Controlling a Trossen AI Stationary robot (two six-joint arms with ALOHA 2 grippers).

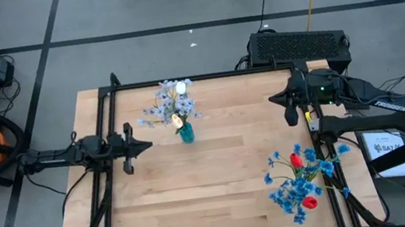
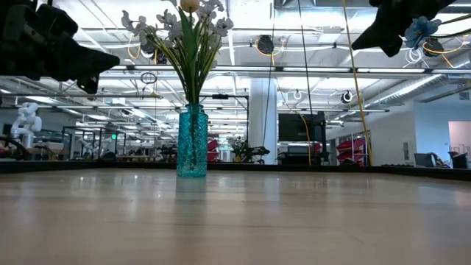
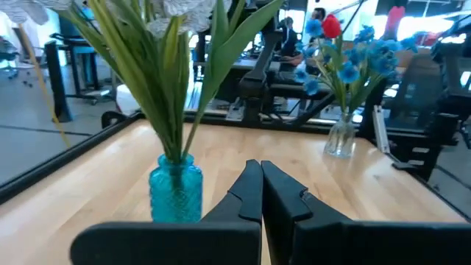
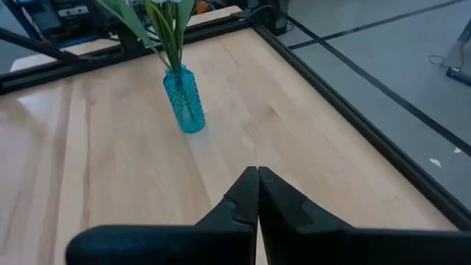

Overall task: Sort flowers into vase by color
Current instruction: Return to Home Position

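A teal glass vase (image 1: 186,134) stands upright on the table's far middle, holding pale blue-white sprays (image 1: 161,107) and white and cream tulip buds (image 1: 181,88) by their green stems (image 3: 165,88). It also shows in the low view (image 2: 192,140) and the right wrist view (image 4: 184,99). A clear vase (image 3: 341,140) near the table's right near corner holds bright blue sprays (image 1: 299,188) and red tulips (image 1: 296,159). My left gripper (image 1: 146,145) hovers shut, just left of the teal vase. My right gripper (image 1: 291,117) hovers shut at the far right, above the table.
A black metal frame (image 1: 198,78) runs along the table's edges. A black box (image 1: 299,44) sits behind the far right corner, and papers (image 1: 388,153) lie to the right. Bare wood (image 1: 197,192) spans the table's middle and near left.
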